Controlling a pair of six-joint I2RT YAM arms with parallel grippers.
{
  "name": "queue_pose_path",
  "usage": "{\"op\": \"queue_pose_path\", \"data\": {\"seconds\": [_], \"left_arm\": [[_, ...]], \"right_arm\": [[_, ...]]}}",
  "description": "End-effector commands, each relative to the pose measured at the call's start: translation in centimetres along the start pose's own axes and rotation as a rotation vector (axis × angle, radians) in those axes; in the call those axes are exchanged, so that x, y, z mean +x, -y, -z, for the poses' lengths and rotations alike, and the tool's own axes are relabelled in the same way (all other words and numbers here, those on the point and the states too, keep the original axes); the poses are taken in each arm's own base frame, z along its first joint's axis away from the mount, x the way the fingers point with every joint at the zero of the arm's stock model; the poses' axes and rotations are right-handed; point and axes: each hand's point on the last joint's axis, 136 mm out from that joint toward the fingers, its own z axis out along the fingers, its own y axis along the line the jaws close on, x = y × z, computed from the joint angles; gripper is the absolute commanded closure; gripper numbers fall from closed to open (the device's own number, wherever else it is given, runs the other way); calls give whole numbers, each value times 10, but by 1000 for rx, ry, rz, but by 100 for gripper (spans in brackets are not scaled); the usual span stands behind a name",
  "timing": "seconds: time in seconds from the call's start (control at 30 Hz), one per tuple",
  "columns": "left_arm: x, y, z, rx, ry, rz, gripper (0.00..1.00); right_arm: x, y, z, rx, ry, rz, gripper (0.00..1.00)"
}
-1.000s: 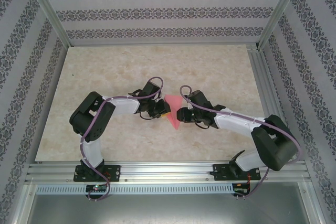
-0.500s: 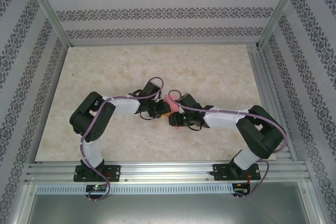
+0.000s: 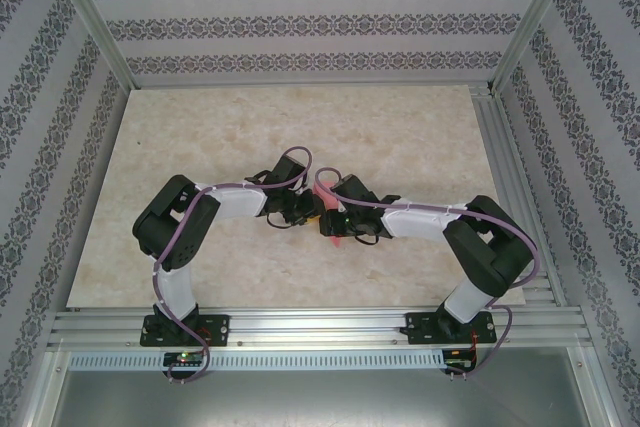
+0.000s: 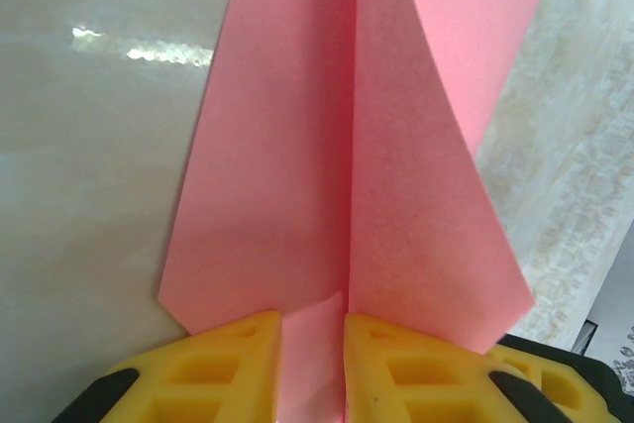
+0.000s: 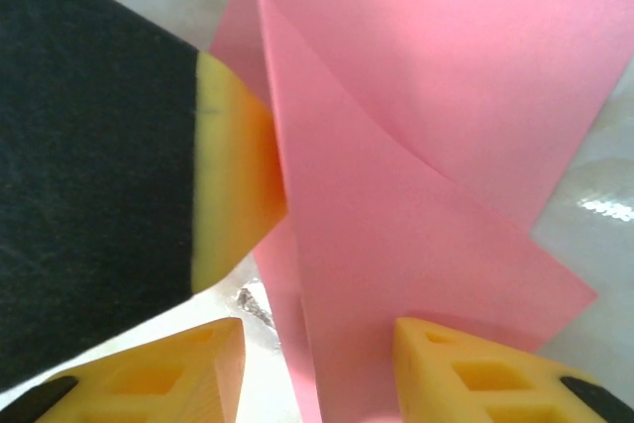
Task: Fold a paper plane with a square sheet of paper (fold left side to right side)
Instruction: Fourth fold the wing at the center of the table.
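The square sheet of paper [image 4: 287, 146] is pink and folded into the paper plane, a pointed shape with a dark centre crease. It lies on the marble table. My left gripper [image 4: 314, 319] is shut on its near edge, a small flap pinched between the yellow fingers [image 4: 228, 364]. My right gripper [image 5: 317, 329] is open and straddles an edge of the paper [image 5: 426, 96]; its right finger [image 5: 466, 373] rests on the sheet. From above, both grippers [image 3: 310, 209] [image 3: 330, 222] meet at mid-table and cover most of the paper [image 3: 333, 240].
The left gripper's black body and yellow finger [image 5: 233, 175] sit close on the left in the right wrist view. An aluminium frame rail [image 3: 320, 327] runs along the near edge, and patterned walls enclose the marble table [image 3: 200, 127].
The right arm has swung left onto the paper and its jaws have opened wider. The paper is now mostly covered from above. The left arm has not moved.
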Motion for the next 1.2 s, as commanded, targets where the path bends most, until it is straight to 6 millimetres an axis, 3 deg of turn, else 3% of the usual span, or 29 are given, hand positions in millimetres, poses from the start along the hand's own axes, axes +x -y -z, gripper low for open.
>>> {"op": "queue_pose_path", "data": {"seconds": [0.0, 0.27, 0.83, 1.17], "left_arm": [[3, 8, 1, -4, -2, -24, 74], [2, 8, 0, -2, -5, -21, 74], [4, 6, 2, -8, -1, -24, 74], [3, 7, 8, -22, 17, -37, 73]], "right_arm": [[-5, -1, 3, 34, 16, 33, 56], [-4, -15, -6, 20, -13, 74, 61], [-7, -8, -5, -45, 19, 19, 96], [-4, -3, 0, -119, 44, -11, 99]]}}
